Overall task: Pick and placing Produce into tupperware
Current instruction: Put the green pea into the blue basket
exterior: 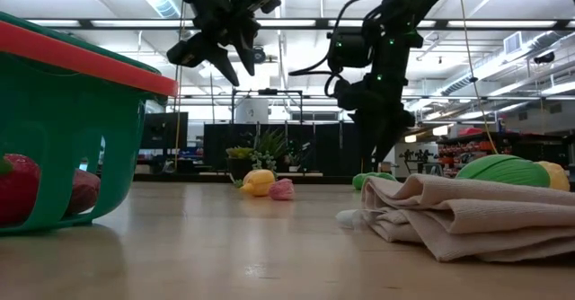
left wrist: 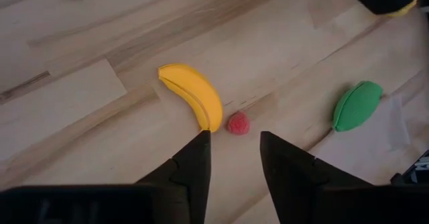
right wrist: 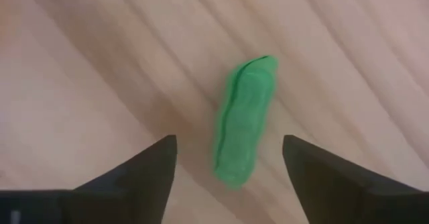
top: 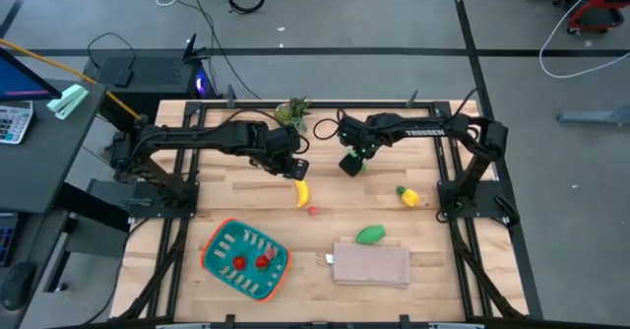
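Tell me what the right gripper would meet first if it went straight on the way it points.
Probably the green pod-shaped piece lying on the table: it sits between the open fingers of the right gripper, though the gap down to it is unclear.

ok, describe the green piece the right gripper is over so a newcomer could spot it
On the wooden table, look at the far middle, where the right gripper hangs open. The green pod lies directly beneath it, between its fingers in the wrist view. Unlike the rounder green piece beside the beige cloth, it is long, narrow and seamed.

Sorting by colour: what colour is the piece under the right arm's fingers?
Green pod; the right wrist view shows it best.
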